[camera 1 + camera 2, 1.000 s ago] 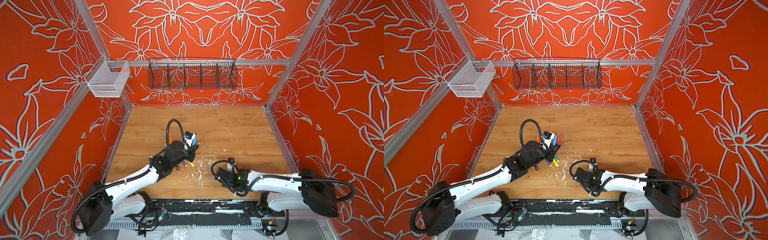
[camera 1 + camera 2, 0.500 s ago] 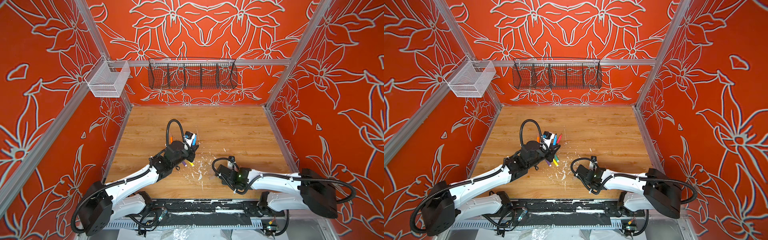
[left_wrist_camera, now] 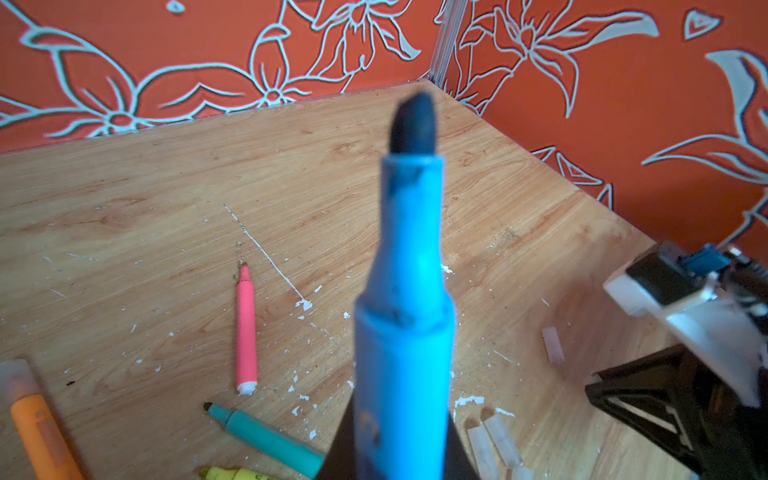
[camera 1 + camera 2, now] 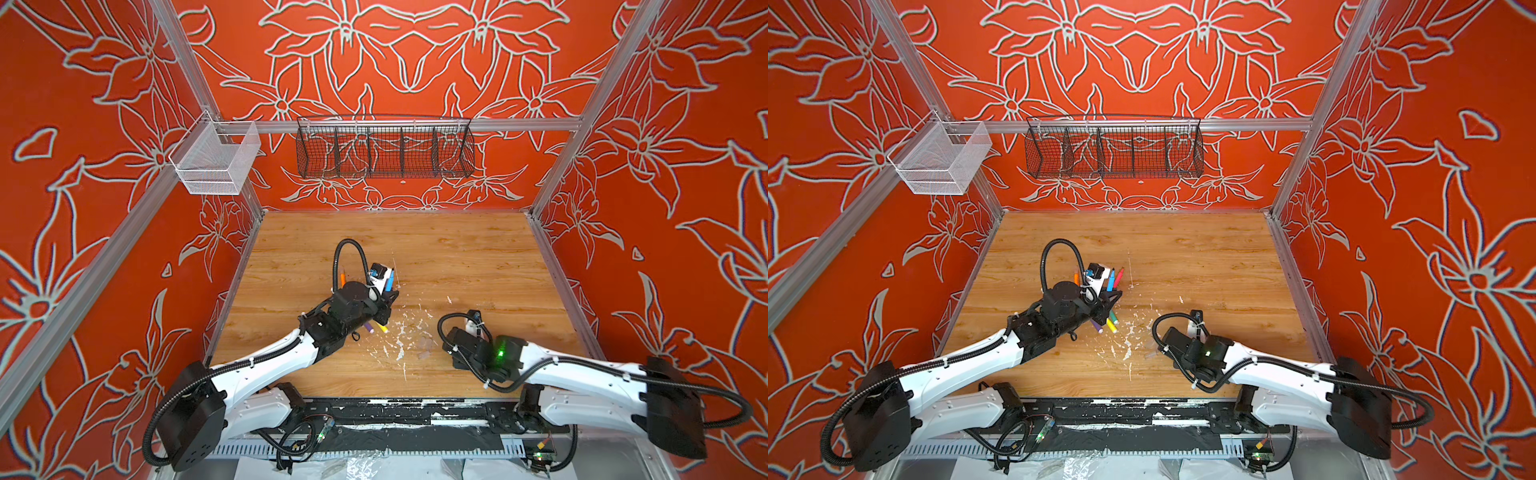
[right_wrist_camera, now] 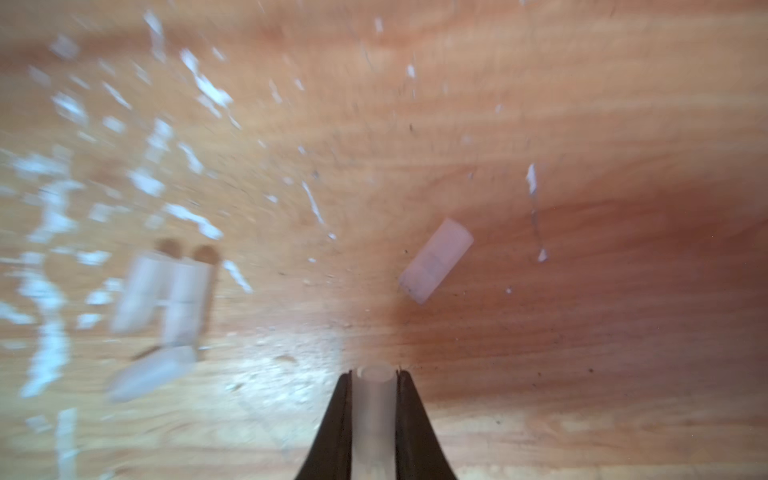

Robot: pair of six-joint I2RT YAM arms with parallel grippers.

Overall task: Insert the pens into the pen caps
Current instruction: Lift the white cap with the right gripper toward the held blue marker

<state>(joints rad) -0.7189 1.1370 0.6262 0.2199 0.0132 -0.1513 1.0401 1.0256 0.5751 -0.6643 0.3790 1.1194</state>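
Pen cap (image 5: 372,415) just got pinched by the right gripper (image 5: 372,374), left gripper (image 4: 385,305) is clamped on the blue pen (image 3: 405,332) tip-up, so capping looks next

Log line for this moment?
left jaws: shut on blue plastic marker pen | right jaws: shut on translucent plastic pen cap | pen: uncapped

The blue plastic marker pen (image 3: 405,316) is out of focus in the left wrist view, its rear cut off; the orange plastic marker pen (image 3: 39,432) and yellow plastic marker pen (image 3: 232,473) are cropped too. Motion blur smears three translucent plastic caps (image 5: 183,299) in the right wrist view; the gripped clear plastic cap (image 5: 372,415) runs off-frame.
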